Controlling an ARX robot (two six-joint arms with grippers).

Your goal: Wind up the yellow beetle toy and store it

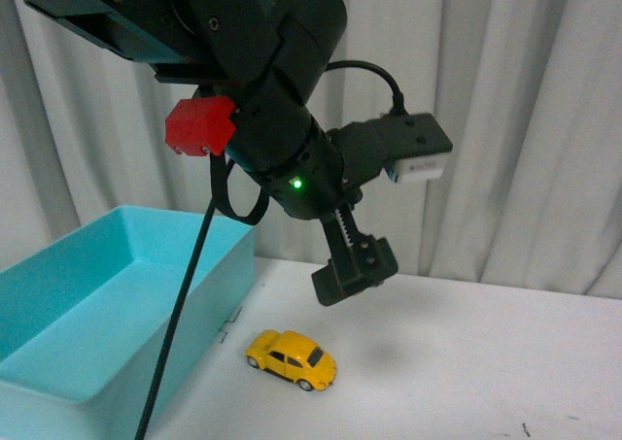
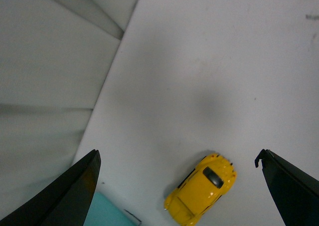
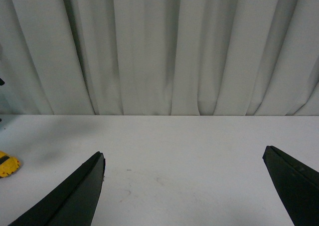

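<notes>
Yellow against the white table (image 1: pixel 486 372), the yellow beetle toy (image 1: pixel 292 358) sits on its wheels in the front view. It lies below my left gripper (image 1: pixel 355 265) and a little toward the bin side of it, with clear air between them. The gripper hangs from the dark left arm (image 1: pixel 262 81), which carries a red block (image 1: pixel 199 124) and a lit green light (image 1: pixel 296 182). From this angle I cannot tell how far the jaws stand apart. A turquoise bin (image 1: pixel 58 401) stands just beside the toy, on the far side of it from the gripper. A black cable (image 1: pixel 175 333) drops in front of the bin. A pale curtain (image 1: pixel 505 119) hangs behind.

In the left wrist view the two dark fingers (image 2: pixel 70 196) are spread wide and hold nothing. The toy is under the gap between them, nearer one finger than the other, and touches neither. A corner of the bin shows close to the toy's nose.

In the right wrist view the right gripper (image 3: pixel 183 152) is also spread wide and empty over bare table. Only a sliver of the toy shows, well off to the outside of one finger. The curtain fills the background beyond the fingertips.
</notes>
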